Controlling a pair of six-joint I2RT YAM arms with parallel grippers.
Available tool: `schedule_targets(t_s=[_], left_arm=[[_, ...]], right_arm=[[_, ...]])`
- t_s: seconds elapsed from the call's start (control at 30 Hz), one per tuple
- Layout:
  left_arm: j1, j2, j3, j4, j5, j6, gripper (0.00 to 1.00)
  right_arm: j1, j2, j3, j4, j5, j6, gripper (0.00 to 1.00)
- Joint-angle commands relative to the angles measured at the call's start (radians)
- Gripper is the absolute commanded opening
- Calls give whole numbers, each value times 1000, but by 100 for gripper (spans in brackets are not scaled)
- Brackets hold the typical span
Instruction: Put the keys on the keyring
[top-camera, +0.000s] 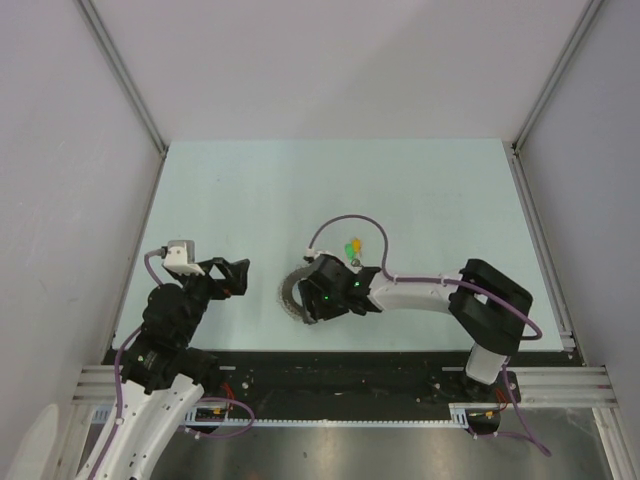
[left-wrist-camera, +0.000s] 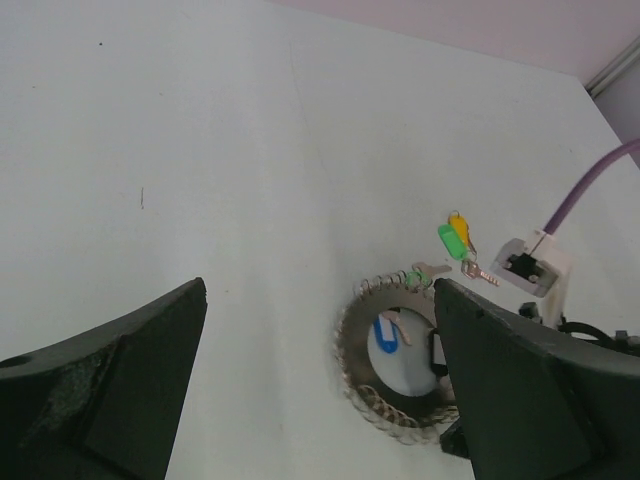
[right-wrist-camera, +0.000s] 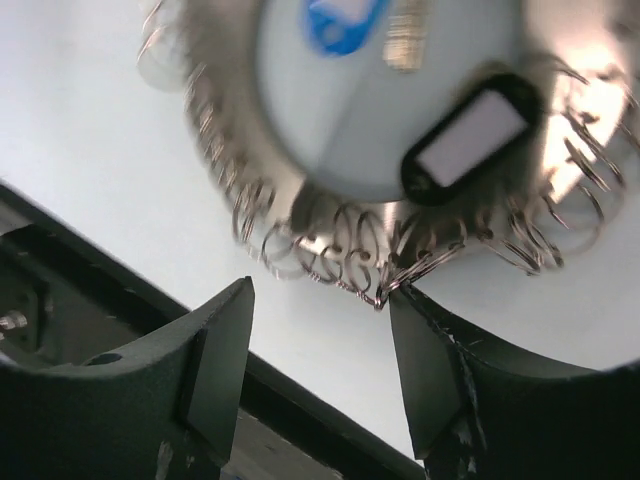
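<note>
– Near the middle of the overhead view, the grey metal keyring of many small jagged loops (top-camera: 290, 290) is seen lying flat on the pale green table (top-camera: 250, 190), with the right gripper (top-camera: 311, 298) set over its right edge. Is anything gripped there?

– Nothing is seen to be clamped. In the right wrist view the jaws are spread, and the ring's loops lie just above the gap at centre frame. One loop appears to touch the tip of the finger (right-wrist-camera: 430, 360) at the frame's right. The left gripper (top-camera: 240, 278) is likewise held wide apart and empty, at the left of the overhead view, apart from the ring.

– And the keys?

– The small keys with green and yellow-orange plastic heads (top-camera: 352, 246) are found on the table just above and right of the ring, not yet threaded.

– What could be spoiled from here?

– If the jaws are closed on one thin loop, it may slip out or be bent, and the flexible ring could be dragged toward the table's edge at the bottom of the frame. The small black-and-white tag (right-wrist-camera: 470, 135) could be caught instead of wire. The keys, lying close beside the right wrist, might be swept away by it or by the purple cable (top-camera: 345, 219).
</note>
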Motion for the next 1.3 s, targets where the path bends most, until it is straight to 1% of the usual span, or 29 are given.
schedule_targets(t_s=[0.0, 0.07, 0.13, 0.17, 0.23, 0.3, 0.4, 0.57, 0.67, 0.8, 1.03, 1.13, 1.17, 1.23, 1.27], left_arm=[[9, 3, 23, 31, 21, 32, 100], [9, 1, 23, 31, 22, 32, 100], [7, 1, 22, 34, 24, 37, 100], [7, 3, 22, 37, 24, 37, 100], [7, 4, 22, 38, 27, 42, 100], [7, 10, 23, 41, 32, 43, 100], [7, 13, 25, 40, 36, 45, 100], [7, 18, 23, 40, 32, 46, 100], [7, 26, 23, 41, 32, 49, 100], [9, 30, 25, 41, 32, 52, 100], [7, 42, 23, 41, 27, 55, 100], [7, 50, 25, 40, 24, 55, 100], [7, 50, 25, 40, 24, 55, 100], [7, 55, 25, 40, 24, 55, 100], [7, 55, 25, 40, 21, 55, 100]], right_arm=[[58, 55, 168, 0, 0, -103, 62], [53, 21, 166, -14, -3, -131, 62], [51, -26, 166, -66, 9, -200, 61], [45, -42, 166, -88, 69, -227, 61], [42, -62, 157, -138, 121, -316, 60], [12, -76, 142, -151, 131, -362, 58], [-28, -94, 87, -91, 77, -434, 54], [-51, -117, -11, -2, 88, -548, 53], [-64, -122, -51, 61, 45, -598, 52], [-70, -125, -74, 104, -6, -642, 49], [-94, -85, -87, 202, -107, -668, 47], [-84, -68, -84, 230, -156, -668, 47], [-79, -62, -84, 260, -191, -669, 47], [-53, -51, -72, 273, -237, -668, 46], [-39, -45, -64, 271, -285, -668, 46]])
